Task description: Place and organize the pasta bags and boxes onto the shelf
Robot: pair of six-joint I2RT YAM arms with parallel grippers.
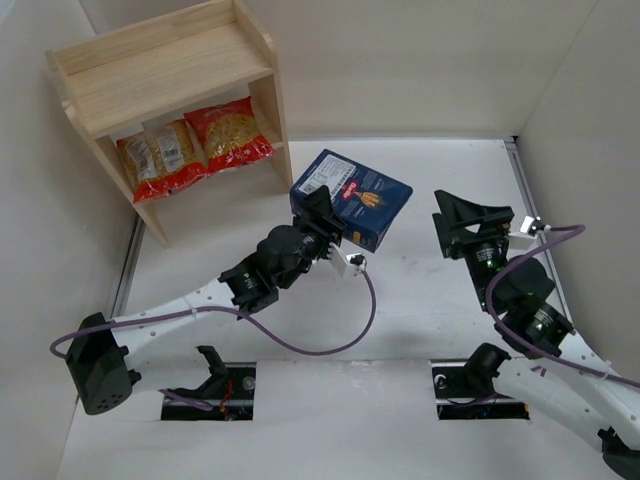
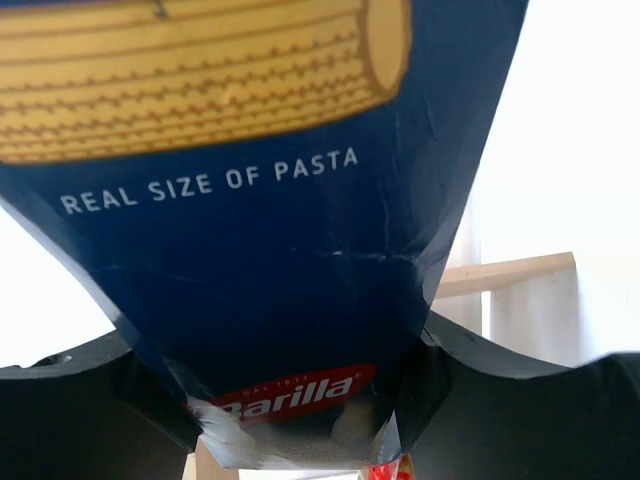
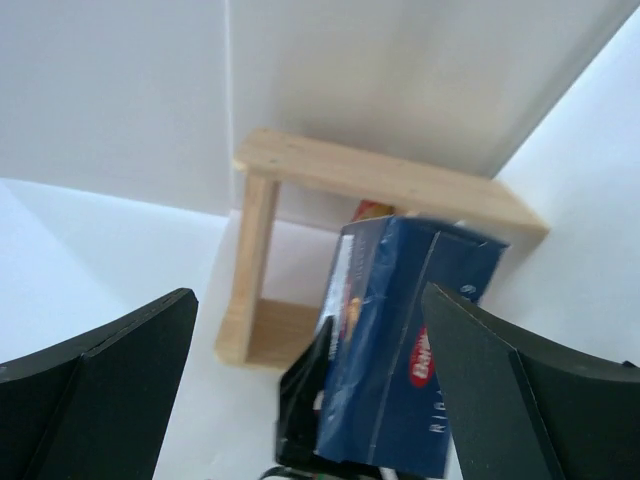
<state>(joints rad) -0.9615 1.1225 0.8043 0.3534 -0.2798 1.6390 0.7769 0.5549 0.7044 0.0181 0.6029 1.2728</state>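
Observation:
My left gripper (image 1: pixel 325 222) is shut on the dark blue pasta box (image 1: pixel 352 198) and holds it above the table, right of the shelf. In the left wrist view the box (image 2: pixel 270 240) fills the frame between my fingers (image 2: pixel 80 400). The wooden shelf (image 1: pixel 170 70) stands at the back left. Two red and clear bags of yellow pasta lie on its lower tier, one with white labels (image 1: pixel 160 158) and one beside it (image 1: pixel 230 133). My right gripper (image 1: pixel 465 222) is open and empty to the right of the box. The right wrist view shows the box (image 3: pixel 410 350) and the shelf (image 3: pixel 300 170) ahead.
White walls enclose the table on the left, back and right. The shelf's top tier (image 1: pixel 150 55) holds nothing. A purple cable (image 1: pixel 340 335) loops from the left arm over the table. A second cable (image 1: pixel 520 260) runs along the right arm.

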